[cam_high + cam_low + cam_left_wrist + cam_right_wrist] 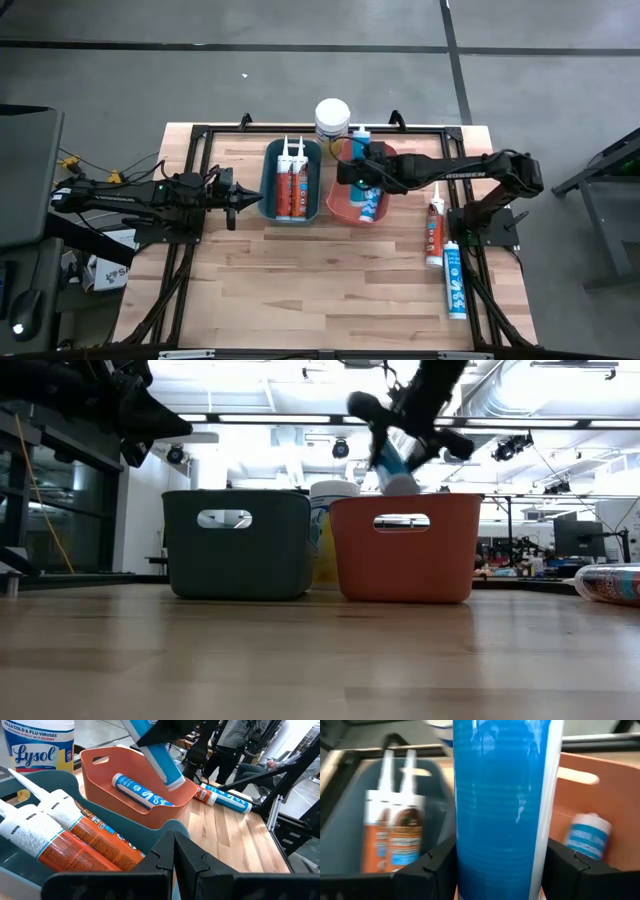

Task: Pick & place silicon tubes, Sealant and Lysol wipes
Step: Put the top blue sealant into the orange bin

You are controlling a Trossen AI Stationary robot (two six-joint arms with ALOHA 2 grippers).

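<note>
Left fingers [172,851]: pressed together, empty, just outside the teal bin's [268,192] left wall.
Teal bin: two orange tubes [291,186] lying side by side.
Lysol wipes [332,118]: upright behind both bins.
Right fingers [567,861]: clamped on a blue tube [362,155], above the orange bin [338,206].
Orange bin: one blue tube [138,792] inside.
Table [300,280], right of right fingers: one orange tube [434,226], one blue tube [454,283].

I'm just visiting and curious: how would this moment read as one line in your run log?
right gripper: shut on blue tube, above orange bin | left gripper: shut, empty, beside teal bin | table: two tubes left
</note>
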